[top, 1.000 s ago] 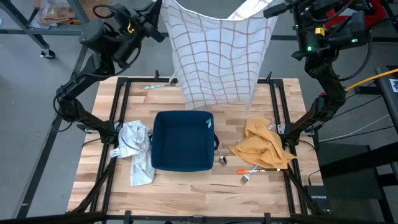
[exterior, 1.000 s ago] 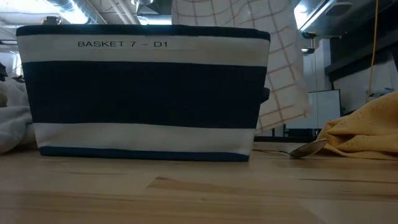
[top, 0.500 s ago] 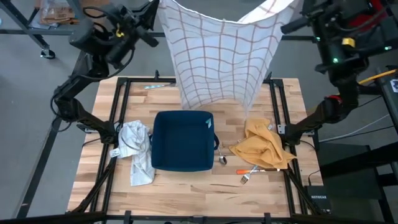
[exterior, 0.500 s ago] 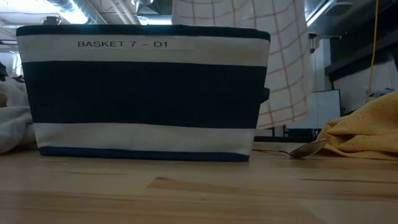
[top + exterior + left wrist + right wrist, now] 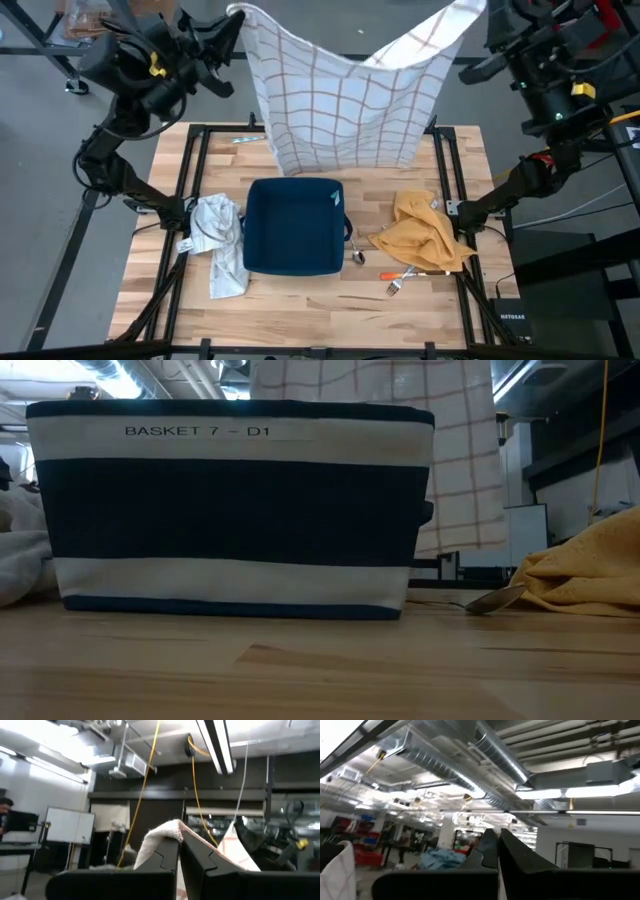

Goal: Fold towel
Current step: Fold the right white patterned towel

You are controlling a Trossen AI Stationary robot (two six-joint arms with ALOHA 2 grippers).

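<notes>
I have the checked towel hanging in the air above the far edge of the table, stretched between my two arms. The left gripper has its fingers pressed together on the towel's upper left corner; in the left wrist view a fold of cloth bulges out from between the two dark fingers. The right gripper is raised at the far right, fingers pinched on the opposite upper corner. The top edge of the towel sags in a shallow dip between the two grips, and its lower edge hangs just beyond the far side of the basket. From table height I see the towel dropping behind the basket, its lower edge well off the tabletop.

The basket is dark blue with white bands, sitting in the middle of the table. To its left, touching its side, lies a crumpled white cloth. To its right a yellow cloth sits in a heap, with a spoon between it and the basket. A fork lies just in front of the yellow cloth.
</notes>
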